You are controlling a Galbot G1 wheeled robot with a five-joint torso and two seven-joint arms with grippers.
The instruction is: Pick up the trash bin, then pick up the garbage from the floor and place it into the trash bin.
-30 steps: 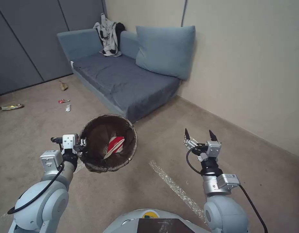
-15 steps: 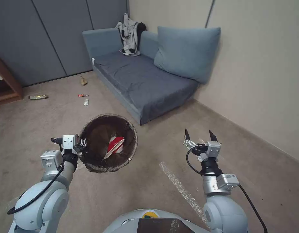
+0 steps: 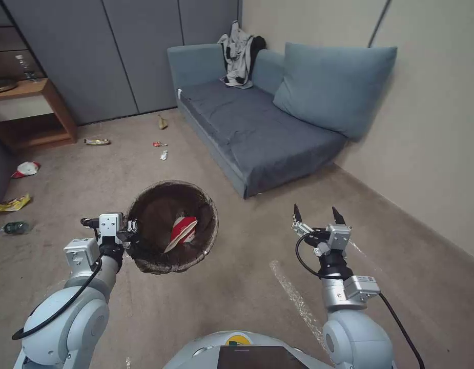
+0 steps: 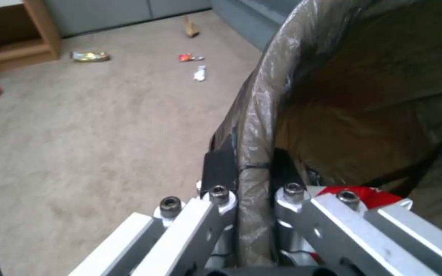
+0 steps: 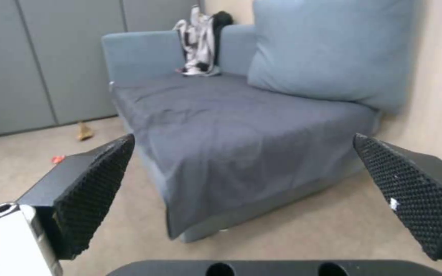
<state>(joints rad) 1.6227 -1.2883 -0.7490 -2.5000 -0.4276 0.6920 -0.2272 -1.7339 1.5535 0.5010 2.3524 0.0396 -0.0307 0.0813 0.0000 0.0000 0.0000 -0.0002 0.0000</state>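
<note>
In front of you, low on the left side, the left gripper [image 3: 130, 226] is clamped on the rim of the trash bin [image 3: 171, 225], holding it up off the carpet [image 3: 237, 287]. In the left wrist view you see the two fingers [image 4: 220, 168] pinching the brown bag liner [image 4: 254, 126] folded over the rim, one finger inside, one outside. Inside the bin lies a red-and-white crumpled carton [image 3: 182, 230].

Your right gripper [image 3: 315, 215] hangs in the air on the right, well apart from the bin, fingers spread wide with nothing between them; the right wrist view shows both textured pads [image 5: 96, 180] far apart, facing the sofa [image 5: 231, 130].

Garbage on the floor, all well ahead and to the left of the bin: a tan piece near the sofa's far end, a small red wrapper [image 3: 159, 144] and a white scrap [image 3: 164, 155] just beside each other, a yellowish wrapper [image 3: 97, 141] near the wooden shelf unit [image 3: 37, 110], a red-and-white piece [image 3: 25, 168] farther left, a yellow wrapper [image 3: 10, 204] at the left edge. A bottle [image 3: 11, 227] lies by the left edge too.

The grey-blue sofa [image 3: 257, 123] sits against the wall with a big cushion [image 3: 334, 87] and a bundle of clothes [image 3: 239, 54] on it.
</note>
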